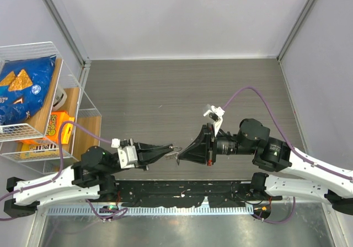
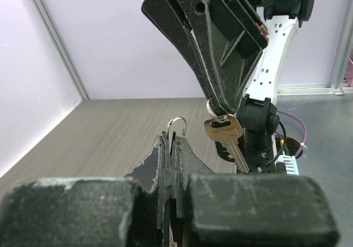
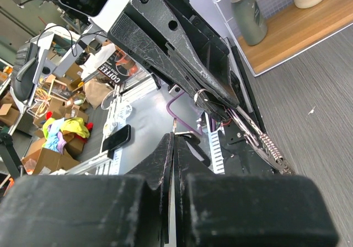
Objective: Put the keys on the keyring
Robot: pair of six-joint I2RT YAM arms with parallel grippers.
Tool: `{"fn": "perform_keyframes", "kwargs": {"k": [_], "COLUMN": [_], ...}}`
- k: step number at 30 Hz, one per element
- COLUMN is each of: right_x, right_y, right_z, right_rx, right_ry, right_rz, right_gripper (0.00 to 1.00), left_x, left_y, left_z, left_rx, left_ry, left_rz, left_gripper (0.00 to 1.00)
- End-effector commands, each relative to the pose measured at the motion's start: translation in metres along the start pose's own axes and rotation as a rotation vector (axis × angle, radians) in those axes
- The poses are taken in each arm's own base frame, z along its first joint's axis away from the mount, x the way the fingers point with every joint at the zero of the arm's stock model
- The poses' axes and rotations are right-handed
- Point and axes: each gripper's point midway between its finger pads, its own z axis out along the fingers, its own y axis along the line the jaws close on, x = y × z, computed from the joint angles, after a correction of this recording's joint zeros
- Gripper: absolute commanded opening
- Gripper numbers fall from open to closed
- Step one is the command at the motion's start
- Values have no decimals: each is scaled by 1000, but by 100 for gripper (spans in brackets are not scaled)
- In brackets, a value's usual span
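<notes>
The left hand pinches the keyring, its loop standing above the closed tips. Just to the right, a key hangs blade-down from the right hand, above the tabletop.

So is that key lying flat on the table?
No, hanging: the key dangles blade-down from the tips of the right fingers.

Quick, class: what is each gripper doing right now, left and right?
The left gripper: jaws closed on the keyring.
The right gripper: jaws closed on a key hanging from its tips.
</notes>
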Motion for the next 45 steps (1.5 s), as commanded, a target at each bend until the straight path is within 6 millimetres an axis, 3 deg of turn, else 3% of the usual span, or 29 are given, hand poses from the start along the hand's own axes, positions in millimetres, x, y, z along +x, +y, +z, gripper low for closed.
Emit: {"fn": "perform_keyframes", "kwargs": {"k": [1, 13, 45], "right_x": [-18, -24, -35], "right_y": [17, 13, 7], "right_z": [1, 7, 17], "right_rx": [-64, -52, -23], "right_ry": [-68, -107, -151], "right_rz": [17, 57, 90], "right_gripper": [6, 6, 6], "left_x": [-34, -46, -48], "left_y": [2, -2, -11], "left_z": [0, -3, -6], "left_rx": [3, 30, 74], "left_ry": [-138, -190, -208], "left_rz": [43, 43, 39], "left_gripper": [0, 0, 0]}}
